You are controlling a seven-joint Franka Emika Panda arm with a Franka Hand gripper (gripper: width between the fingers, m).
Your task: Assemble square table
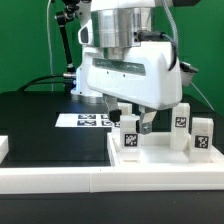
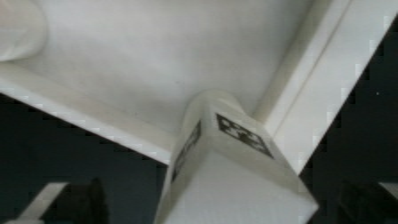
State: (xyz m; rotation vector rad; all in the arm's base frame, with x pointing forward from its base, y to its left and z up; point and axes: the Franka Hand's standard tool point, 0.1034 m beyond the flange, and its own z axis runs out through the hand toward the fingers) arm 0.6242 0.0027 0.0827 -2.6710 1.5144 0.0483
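Observation:
The square table's white top (image 1: 165, 153) lies at the front right of the exterior view, its raised rim (image 2: 329, 70) running past the corner in the wrist view. A white leg with a black-and-white tag (image 1: 129, 141) stands upright at the top's near-left corner. My gripper (image 1: 133, 123) straddles this leg (image 2: 222, 165) with its jaws open, and a dark gap shows on each side between the leg and my fingers (image 2: 68, 200). Two more tagged legs (image 1: 181, 124) (image 1: 204, 136) stand upright on the top's right side.
The marker board (image 1: 84, 120) lies on the black table behind the top, toward the exterior view's left. A long white border rail (image 1: 50, 182) runs along the front. A white block (image 1: 3, 148) sits at the left edge. Cables hang behind the arm.

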